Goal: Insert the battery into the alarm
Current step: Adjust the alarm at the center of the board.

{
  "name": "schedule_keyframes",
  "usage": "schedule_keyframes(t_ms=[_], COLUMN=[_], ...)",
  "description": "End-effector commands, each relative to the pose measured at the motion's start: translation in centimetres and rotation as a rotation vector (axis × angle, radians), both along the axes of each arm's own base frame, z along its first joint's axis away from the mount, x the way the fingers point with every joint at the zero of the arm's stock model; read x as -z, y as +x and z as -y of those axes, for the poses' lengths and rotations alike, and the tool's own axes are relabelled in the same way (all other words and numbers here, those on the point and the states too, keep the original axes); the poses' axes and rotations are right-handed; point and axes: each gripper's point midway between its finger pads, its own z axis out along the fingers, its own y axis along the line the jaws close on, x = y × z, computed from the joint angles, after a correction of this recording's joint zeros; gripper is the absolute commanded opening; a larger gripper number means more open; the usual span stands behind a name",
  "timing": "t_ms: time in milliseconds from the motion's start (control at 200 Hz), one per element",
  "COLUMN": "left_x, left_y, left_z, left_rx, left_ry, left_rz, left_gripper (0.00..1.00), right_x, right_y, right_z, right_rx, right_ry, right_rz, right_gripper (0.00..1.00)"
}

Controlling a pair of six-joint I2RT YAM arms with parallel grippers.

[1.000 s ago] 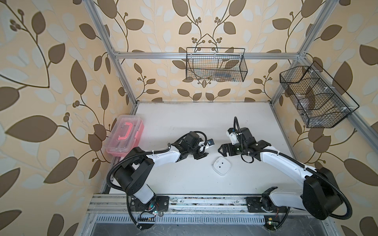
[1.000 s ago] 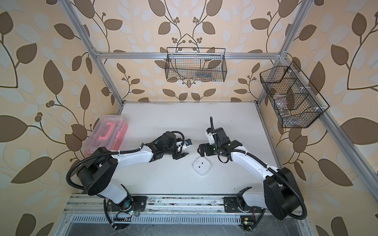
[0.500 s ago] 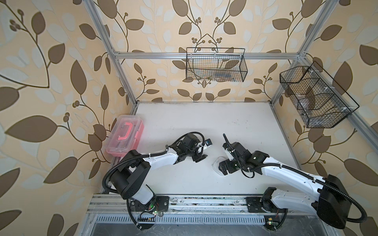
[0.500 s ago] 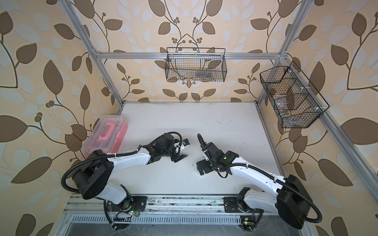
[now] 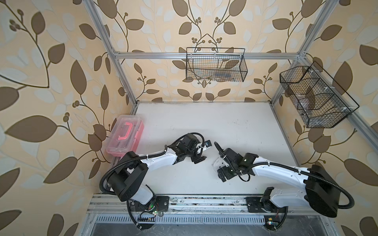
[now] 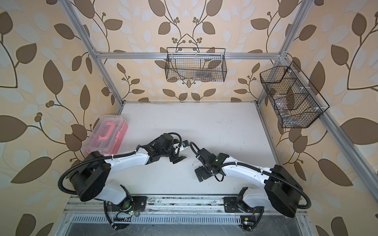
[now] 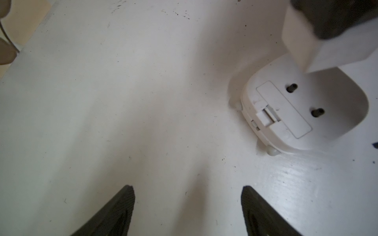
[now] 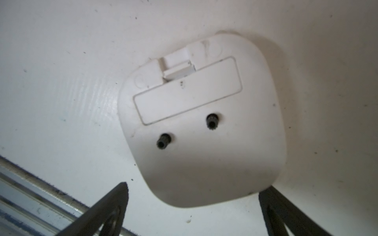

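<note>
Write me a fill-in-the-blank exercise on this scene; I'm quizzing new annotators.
The alarm lies on the table with its ___ facing up.
Its battery cover is ___.
The right gripper hangs over the alarm, jaws ___.
The clear box has a ___ handle.
Missing words: back; closed; open; pink.
</note>
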Motion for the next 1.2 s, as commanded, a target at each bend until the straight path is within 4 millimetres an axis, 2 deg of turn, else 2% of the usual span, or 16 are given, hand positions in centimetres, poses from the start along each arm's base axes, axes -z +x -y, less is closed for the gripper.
schedule_keyframes(t_ms=[0,165,280,405,485,585,685,800,910,1010,1095,1195], left_x=[-2.2,-2.0,-1.9,-2.0,-1.9,-1.5,-0.8,-0.7,0.0,1.1,1.3,2.0], left_y=[-1.0,-2.9,-3.8,-4.5,-4.8,-5.4,-5.8,-5.7,-5.7,-5.5,-5.2,-4.7], left_z=[0.9,2.2,3.8,5.5,6.2,6.9,7.7,9.0,9.8,11.0,12.1,12.6], left_rx=[0.116,0.255,0.310,0.361,0.402,0.480,0.564,0.640,0.713,0.751,0.761,0.776], left_ry=[0.001,0.040,0.046,0.041,0.044,0.077,0.129,0.143,0.188,0.230,0.218,0.244], left_rz=[0.054,0.000,-0.055,-0.094,-0.109,-0.114,-0.099,-0.090,-0.068,-0.033,-0.012,0.002], left_gripper=[0.86,0.93,0.95,0.97,0.98,0.99,0.99,0.99,0.99,0.99,0.99,0.99], right_x=[-0.2,-1.2,-2.7,-4.3,-5.6,-7.2,-8.4,-9.4,-9.9,-9.9,-9.9,-9.8], right_y=[1.8,4.5,5.0,5.1,5.5,6.4,6.8,6.9,6.9,6.9,7.0,7.0], right_z=[0.2,0.3,0.6,2.0,3.5,7.1,9.8,11.7,12.2,12.1,11.9,11.6], right_rx=[0.044,0.098,0.093,0.150,0.246,0.474,0.635,0.723,0.734,0.720,0.705,0.688], right_ry=[-0.013,0.064,0.105,0.156,0.185,0.207,0.289,0.364,0.403,0.403,0.404,0.405], right_rz=[0.059,0.102,0.133,0.154,0.187,0.246,0.284,0.313,0.326,0.316,0.307,0.300], right_gripper=[1.00,0.97,1.00,1.00,1.00,1.00,1.00,1.00,1.00,1.00,1.00,1.00])
